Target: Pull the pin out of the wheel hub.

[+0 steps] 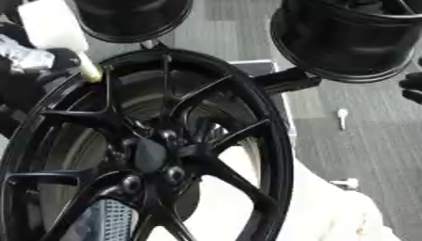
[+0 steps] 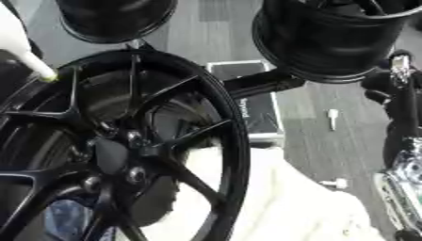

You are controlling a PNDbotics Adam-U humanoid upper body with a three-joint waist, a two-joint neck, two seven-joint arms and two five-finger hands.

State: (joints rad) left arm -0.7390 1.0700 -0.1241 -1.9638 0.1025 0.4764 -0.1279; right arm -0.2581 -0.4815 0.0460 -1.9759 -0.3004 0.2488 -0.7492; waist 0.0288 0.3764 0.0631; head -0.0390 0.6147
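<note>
The robot's right hand (image 2: 404, 94) shows only as dark and silver parts along the right edge of the right eye view, cut off by the frame; whether its fingers are straight or curled cannot be told. In the left eye view only a black fragment of it appears at the right edge. The left hand is not clearly made out: at the upper left of the left eye view there is a dark shape with a pale wrapped part beside a white tapered piece (image 1: 58, 33) whose narrow tip touches the rim of the wheel; what that piece is cannot be told. The large glossy black spoked alloy wheel (image 1: 272, 141) lies face up and fills the left and centre, its lower and left parts cut off. Its dark round hub (image 1: 151, 155) sits at the meeting of the spokes, with round fasteners (image 1: 174, 174) around it; a pin cannot be distinguished among them. Behind the spokes lies crumpled white cloth (image 1: 329, 212). Above are two more black wheels, cropped at the top. On the grey floor (image 1: 371, 132) lie two small white objects (image 1: 342, 115), well apart from the wheel.
</note>
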